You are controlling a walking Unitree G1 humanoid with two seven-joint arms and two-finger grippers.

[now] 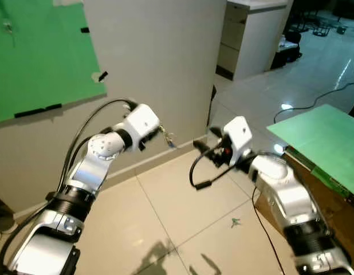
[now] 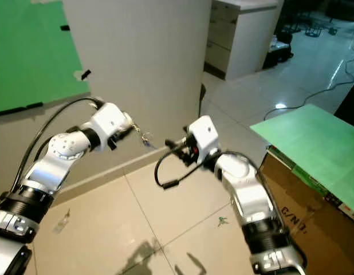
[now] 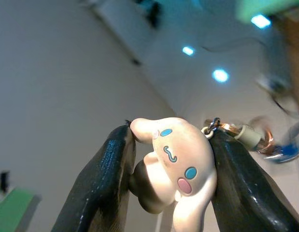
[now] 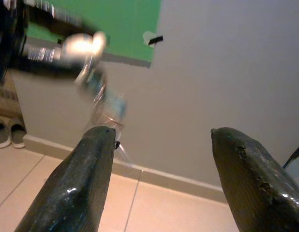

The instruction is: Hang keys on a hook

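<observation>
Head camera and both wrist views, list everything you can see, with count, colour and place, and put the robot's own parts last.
Keychain charm: one, cream cartoon dog face, clamped between the left gripper's fingers.
Keys: one small bunch, metallic and blue, dangling past the left gripper.
Green board: one, taped on the wall at the robot's left.
Wall: one, pale grey, straight ahead.
Cardboard box: one, brown, green sheet on top, at the robot's right.
Cabinet: one, white, beyond the wall corner.
Slippers: two, grey, by the wall's base.
Left gripper: one, black fingers, shut on the charm.
Right gripper: one, black fingers, open, facing the keys.
</observation>
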